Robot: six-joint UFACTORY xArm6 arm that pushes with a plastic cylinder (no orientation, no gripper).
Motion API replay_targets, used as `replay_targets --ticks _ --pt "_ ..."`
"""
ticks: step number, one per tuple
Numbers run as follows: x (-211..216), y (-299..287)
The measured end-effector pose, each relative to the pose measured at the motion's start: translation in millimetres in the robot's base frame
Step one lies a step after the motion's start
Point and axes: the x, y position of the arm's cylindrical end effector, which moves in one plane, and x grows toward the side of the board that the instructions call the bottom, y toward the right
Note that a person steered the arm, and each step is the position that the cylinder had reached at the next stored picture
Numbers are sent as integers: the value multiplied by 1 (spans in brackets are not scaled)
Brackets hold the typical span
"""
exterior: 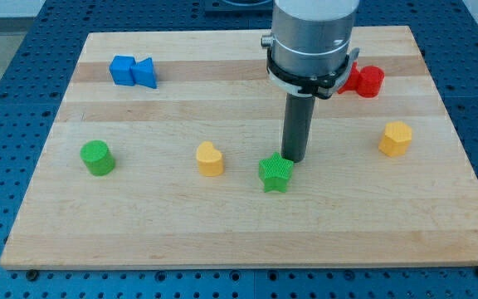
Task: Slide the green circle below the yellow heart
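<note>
My tip [295, 159], a bare rod holding nothing, rests beside the green star-shaped block [275, 174]; the approach step remains: circle round the yellow heart-shaped block [210, 158] to the green round block [97, 157].

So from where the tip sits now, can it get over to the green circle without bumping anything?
Probably yes. My tip touches the green star; the yellow heart lies between it and the green circle, but passing above looks free.

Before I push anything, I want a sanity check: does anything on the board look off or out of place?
Nothing is damaged or toppled. One oddity: my tip rests against the green star, not the green circle, which sits far toward the view's left, beyond the yellow heart.
</note>
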Motion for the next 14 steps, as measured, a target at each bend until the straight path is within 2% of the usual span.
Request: replay_targets --ticks 2,3,4,5,6,7,8,9,10,11,12,13,14 --pt "46 -52" --pt "17 -49" --pt "-31 -42" --pt "-59 -97" --pt "-67 -184" --pt "-52 -269" --pt "-2 -280" --pt "29 -258" --pt "17 -278" --pt "-3 -333" --pt "39 -360" --pt "77 -329" --pt "82 -256"
